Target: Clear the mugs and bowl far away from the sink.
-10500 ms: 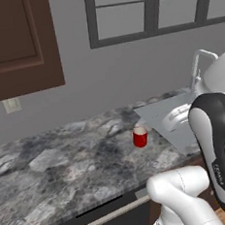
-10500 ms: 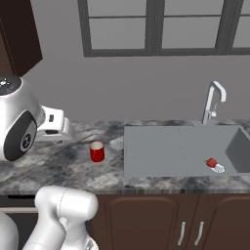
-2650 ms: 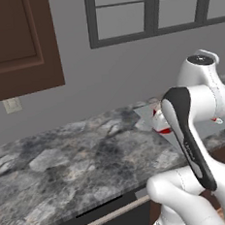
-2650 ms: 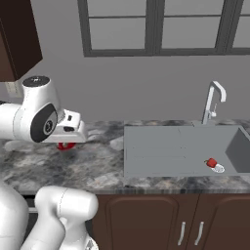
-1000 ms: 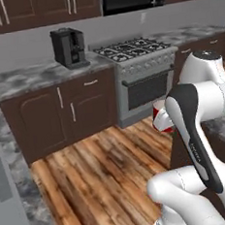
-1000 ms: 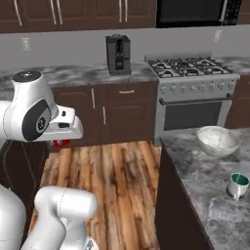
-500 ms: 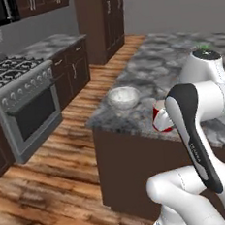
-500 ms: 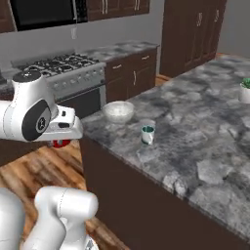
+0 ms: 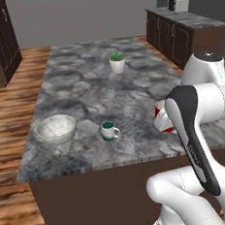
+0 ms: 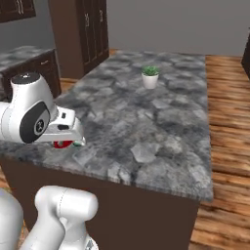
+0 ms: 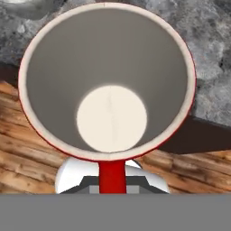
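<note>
My gripper is shut on the glossy red mug, holding it at the near edge of the marbled island counter. The hand view looks straight down into this mug, with its pale inside and red rim. The white mug with a dark teal inside stands upright near the counter's front, left of the held mug. The wide pale bowl rests further left near the counter's corner. The sink is out of view.
A white pot with a green plant stands toward the far side of the island, also seen from the right. Wooden floor surrounds the island. Dark cabinets line the far right wall.
The whole picture has swung as the base drove: the stove side is gone and the island now lies lengthwise ahead. The red mug stays in my gripper.
</note>
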Controlling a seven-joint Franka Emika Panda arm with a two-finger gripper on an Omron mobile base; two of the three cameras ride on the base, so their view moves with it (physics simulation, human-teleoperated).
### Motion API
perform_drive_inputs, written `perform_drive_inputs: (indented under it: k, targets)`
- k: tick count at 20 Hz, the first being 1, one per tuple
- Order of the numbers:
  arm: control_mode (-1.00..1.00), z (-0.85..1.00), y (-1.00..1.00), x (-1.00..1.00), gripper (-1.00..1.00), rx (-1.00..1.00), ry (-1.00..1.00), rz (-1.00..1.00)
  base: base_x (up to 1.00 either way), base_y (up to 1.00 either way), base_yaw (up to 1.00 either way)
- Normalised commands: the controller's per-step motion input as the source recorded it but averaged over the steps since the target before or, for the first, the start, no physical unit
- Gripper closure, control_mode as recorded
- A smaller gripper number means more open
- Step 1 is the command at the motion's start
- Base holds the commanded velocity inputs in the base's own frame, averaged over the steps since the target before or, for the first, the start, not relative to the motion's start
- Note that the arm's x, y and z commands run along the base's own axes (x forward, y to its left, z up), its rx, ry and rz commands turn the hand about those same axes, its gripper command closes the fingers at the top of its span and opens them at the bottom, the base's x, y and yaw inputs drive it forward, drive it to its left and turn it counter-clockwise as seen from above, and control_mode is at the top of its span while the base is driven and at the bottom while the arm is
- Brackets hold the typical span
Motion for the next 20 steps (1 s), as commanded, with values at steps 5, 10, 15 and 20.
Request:
perform_drive_inputs:
  k: [5,10,15,20]
  targets:
    - [1.00,0.00,0.00,0.00,1.00,0.00,0.00,0.00,0.96,-0.39,-0.29]
    - [1.00,0.00,0.00,0.00,1.00,0.00,0.00,0.00,0.64,-0.33,-0.51]
    - [-1.00,-0.19,-0.17,0.23,1.00,0.00,0.05,-0.16,0.28,-0.07,-0.36]
    - [-1.00,-0.62,-0.38,0.80,1.00,0.00,0.16,-0.12,0.00,0.00,0.00]
